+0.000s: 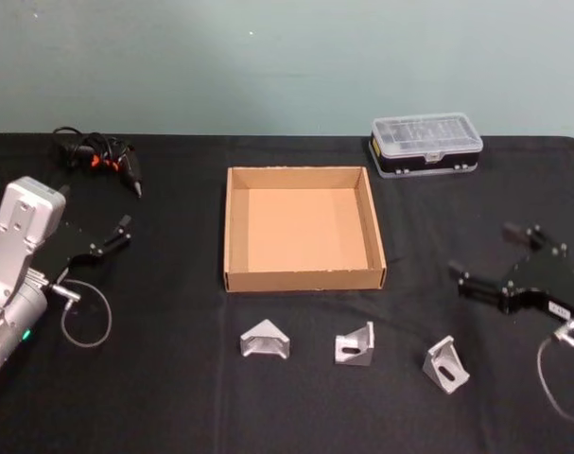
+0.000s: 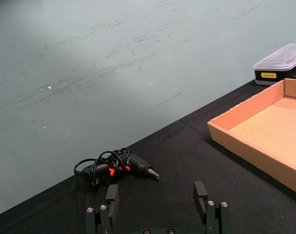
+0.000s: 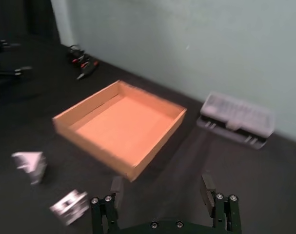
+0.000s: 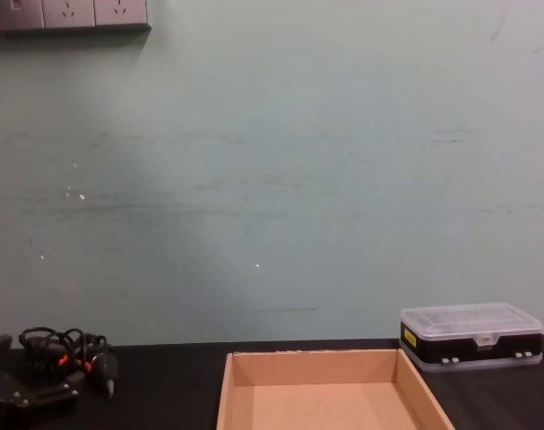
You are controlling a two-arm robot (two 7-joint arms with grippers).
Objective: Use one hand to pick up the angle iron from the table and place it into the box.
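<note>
Black table (image 1: 164, 407) against pale green wall (image 1: 287, 66)

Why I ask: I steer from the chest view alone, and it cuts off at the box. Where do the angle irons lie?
Observer: Three lie in a row on the table, just in front of the box's near wall: the left angle iron, the middle angle iron and the right angle iron.
Operator: Is anything in the box?
Observer: No, its whole floor is bare.
Operator: Which gripper is better placed?
Observer: The right gripper, open, sits to the right of the box, nearest the right angle iron; the left gripper, also open, is off to the box's left.
</note>
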